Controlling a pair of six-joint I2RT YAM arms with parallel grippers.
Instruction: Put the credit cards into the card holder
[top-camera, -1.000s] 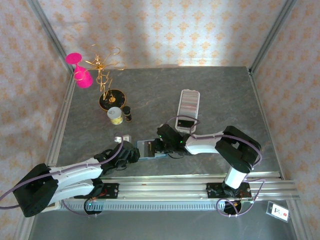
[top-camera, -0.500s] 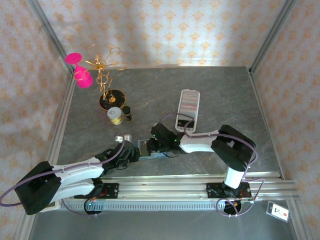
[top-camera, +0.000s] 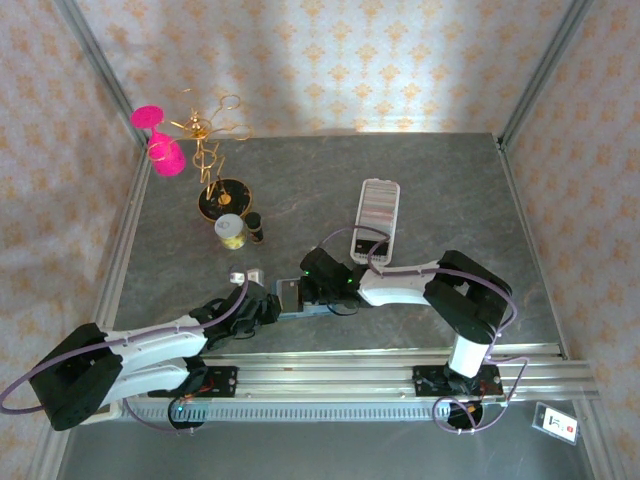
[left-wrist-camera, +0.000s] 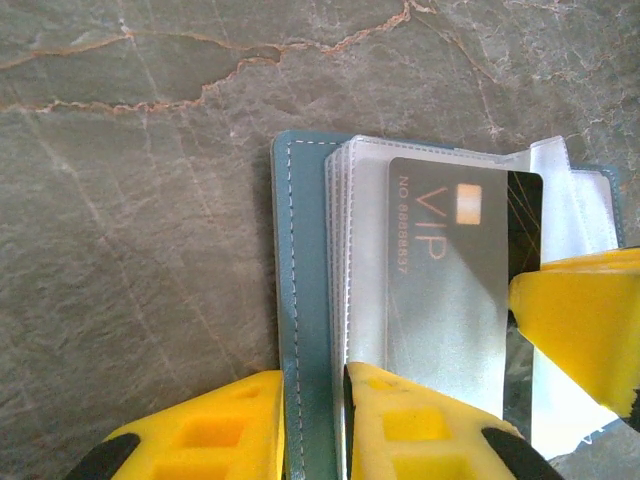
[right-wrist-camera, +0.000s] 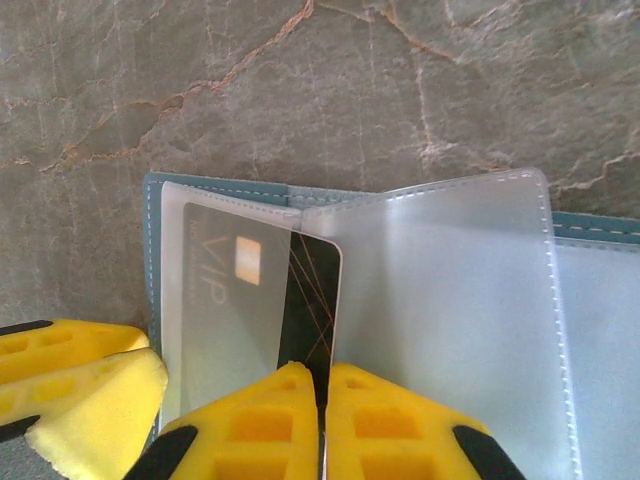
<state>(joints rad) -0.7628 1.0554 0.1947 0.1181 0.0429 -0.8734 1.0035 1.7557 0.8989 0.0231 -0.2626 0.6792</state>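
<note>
The teal card holder (left-wrist-camera: 298, 300) lies open on the grey table, its clear sleeves (right-wrist-camera: 450, 320) fanned out. My left gripper (left-wrist-camera: 315, 405) is shut on the holder's cover edge, one finger on each side. A dark VIP credit card (right-wrist-camera: 312, 290) sits mostly inside the leftmost sleeve, and my right gripper (right-wrist-camera: 322, 385) is shut on its near edge. From above, the two grippers meet at the card holder (top-camera: 290, 297), the left gripper (top-camera: 264, 308) on its left and the right gripper (top-camera: 308, 284) on its right. More credit cards (top-camera: 377, 212) stand in a striped row farther back.
A long white tray (top-camera: 380, 183) holds the row of cards at back right. A gold jewellery stand (top-camera: 212, 150) with pink pieces, a small jar (top-camera: 230, 230) and a dark bottle (top-camera: 255, 228) stand at back left. A small white object (top-camera: 246, 277) lies just behind my left gripper.
My right gripper has moved left with the card, sliding it into the holder's sleeve, and its jaws have tightened. The left gripper has kept its grip on the cover.
</note>
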